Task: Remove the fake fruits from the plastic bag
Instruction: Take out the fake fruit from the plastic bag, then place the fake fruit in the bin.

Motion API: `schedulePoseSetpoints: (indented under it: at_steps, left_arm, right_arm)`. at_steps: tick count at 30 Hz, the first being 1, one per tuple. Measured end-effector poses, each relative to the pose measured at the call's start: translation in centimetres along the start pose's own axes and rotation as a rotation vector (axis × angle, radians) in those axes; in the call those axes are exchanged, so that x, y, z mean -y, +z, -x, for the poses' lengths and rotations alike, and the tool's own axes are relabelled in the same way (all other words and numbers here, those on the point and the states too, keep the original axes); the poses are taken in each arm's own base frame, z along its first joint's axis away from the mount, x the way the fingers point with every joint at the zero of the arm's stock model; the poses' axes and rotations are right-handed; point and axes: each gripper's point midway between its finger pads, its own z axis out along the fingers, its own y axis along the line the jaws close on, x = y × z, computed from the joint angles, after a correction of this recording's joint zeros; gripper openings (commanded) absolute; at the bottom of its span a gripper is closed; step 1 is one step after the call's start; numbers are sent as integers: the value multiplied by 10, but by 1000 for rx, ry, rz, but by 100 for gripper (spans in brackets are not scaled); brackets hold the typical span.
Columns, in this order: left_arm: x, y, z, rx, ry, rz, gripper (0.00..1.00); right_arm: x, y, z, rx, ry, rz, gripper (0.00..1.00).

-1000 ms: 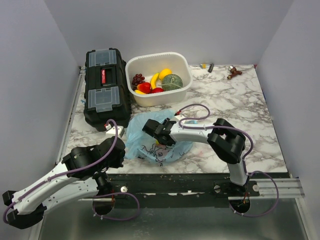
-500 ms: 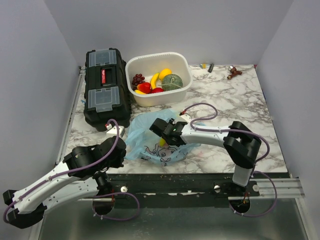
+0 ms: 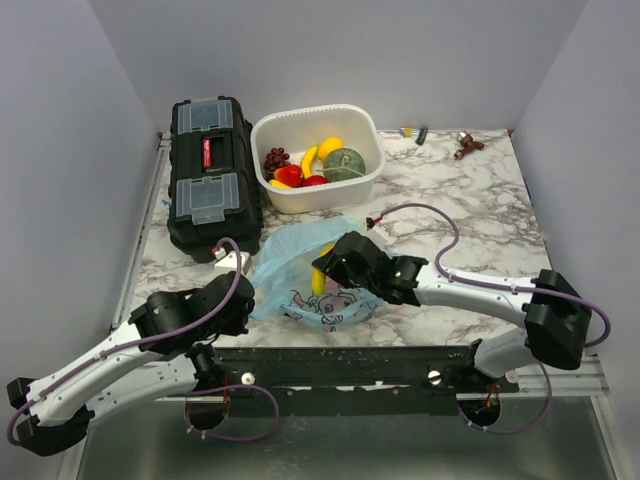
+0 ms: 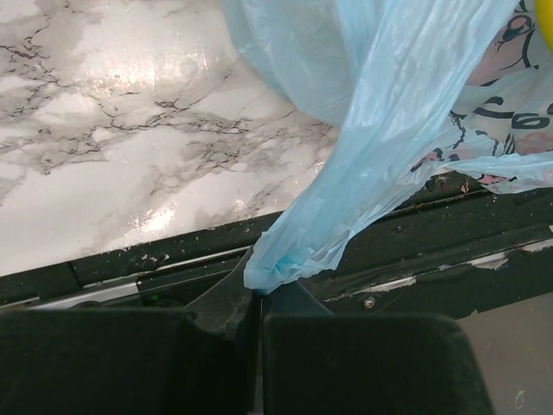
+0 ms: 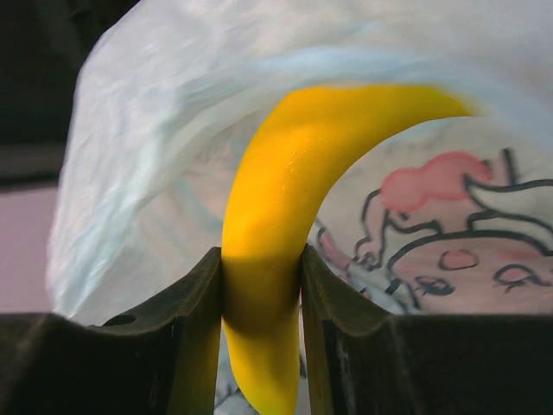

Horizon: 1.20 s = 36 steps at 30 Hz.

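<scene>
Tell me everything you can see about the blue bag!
The plastic bag is thin, see-through light blue and crinkly, with a cartoon girl's face drawn in black and pink. It lies bunched up on the marble table near the front edge, in front of the white tub. The left hand is shut on one twisted corner, stretching it over the table edge. The right hand pinches a yellow banana with the bag's plastic around it.
</scene>
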Motion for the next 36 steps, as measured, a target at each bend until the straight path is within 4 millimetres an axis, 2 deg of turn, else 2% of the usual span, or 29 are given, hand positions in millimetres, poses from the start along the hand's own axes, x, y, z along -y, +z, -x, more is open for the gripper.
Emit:
schedulePoseSetpoints:
  at_steps: [5, 8, 11, 14, 17, 22, 26, 28, 31, 36]
  left_arm:
    - [0, 2, -1, -10, 5, 10, 0]
    - [0, 2, -1, -13, 6, 13, 0]
    - [0, 2, -1, -12, 6, 12, 0]
    - [0, 2, -1, -9, 4, 9, 0]
    - [0, 1, 0, -6, 3, 6, 0]
    - [0, 1, -1, -7, 3, 7, 0]
    - [0, 2, -1, -12, 6, 12, 0]
    - [0, 2, -1, -14, 6, 13, 0]
    - [0, 2, -1, -14, 6, 13, 0]
    - [0, 2, -1, -13, 6, 13, 0]
  right_arm:
    - [-36, -26, -20, -150, -63, 214, 0]
    - [-57, -51, -40, -278, -141, 392, 0]
    - [-66, -77, -58, -388, -221, 554, 0]
    - [-62, -107, -75, -496, -316, 707, 0]
    - [-60, -136, -80, -547, -403, 819, 0]
    - [-66, -170, -58, -445, -526, 914, 0]
    - [-76, -177, -36, -324, -593, 899, 0]
    - [-80, -171, -22, -247, -606, 854, 0]
    - [-79, -151, 9, -92, -569, 703, 1]
    - [-50, -115, 69, 190, -417, 387, 1]
